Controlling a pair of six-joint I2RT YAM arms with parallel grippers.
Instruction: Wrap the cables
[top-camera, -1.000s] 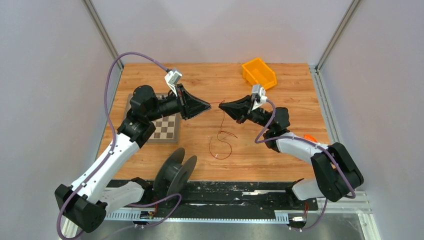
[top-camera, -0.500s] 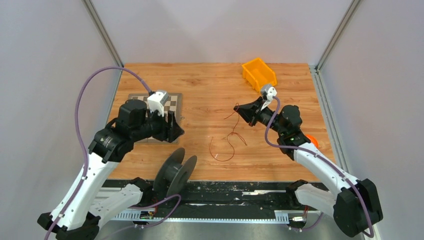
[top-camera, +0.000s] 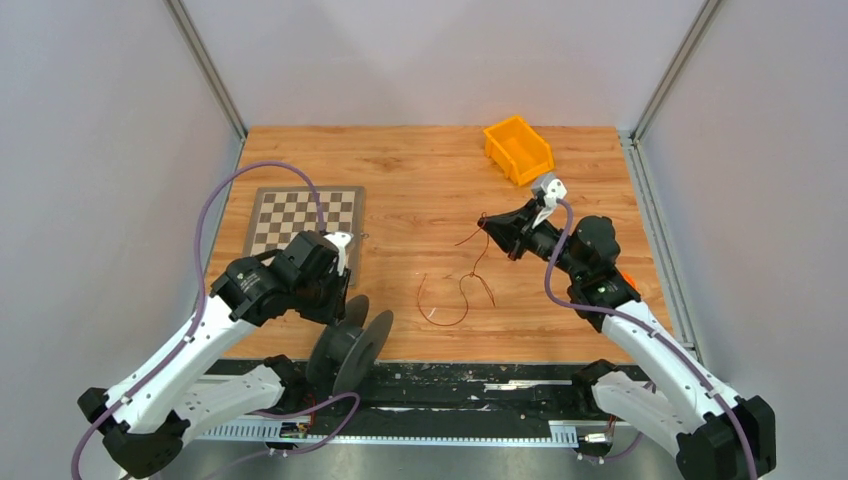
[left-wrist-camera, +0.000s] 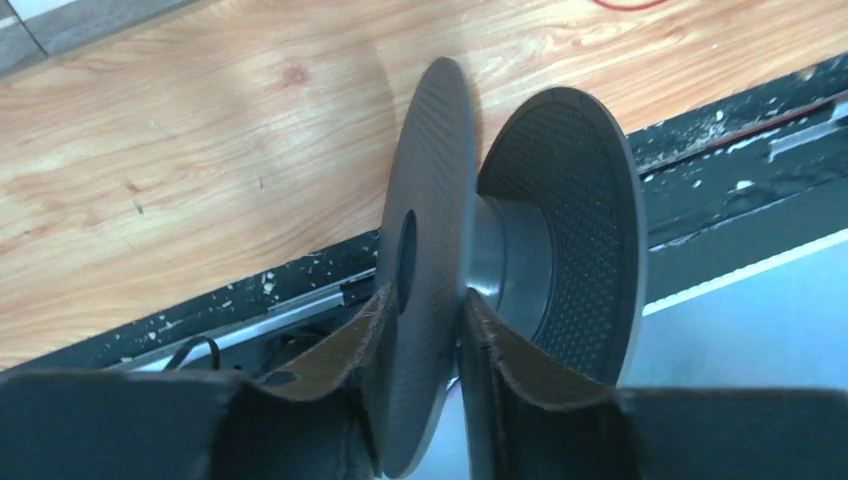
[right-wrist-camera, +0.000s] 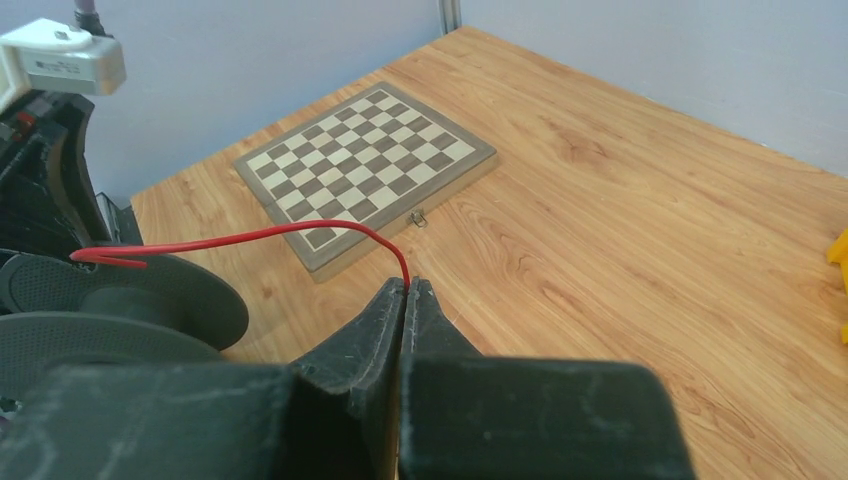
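Right wrist view: the right gripper (right-wrist-camera: 408, 285) has its fingers pressed together on the thin red-brown wire (right-wrist-camera: 250, 235), which arcs away ahead of the tips. From above, the rest trails below that gripper and loops loose on the wooden table (top-camera: 420, 170). The left gripper (left-wrist-camera: 428, 300) is closing on the near flange of the dark grey plastic spool (left-wrist-camera: 520, 260), which stands on edge. Nothing looks wound yet, so this seems the set-up step. Next, the held wire probably needs carrying to the hub between the flanges.

White shells, black joints on the left arm (top-camera: 180, 355) and right arm (top-camera: 655, 345); purple cables (top-camera: 268, 164); pincer fingers (left-wrist-camera: 510, 360) black.
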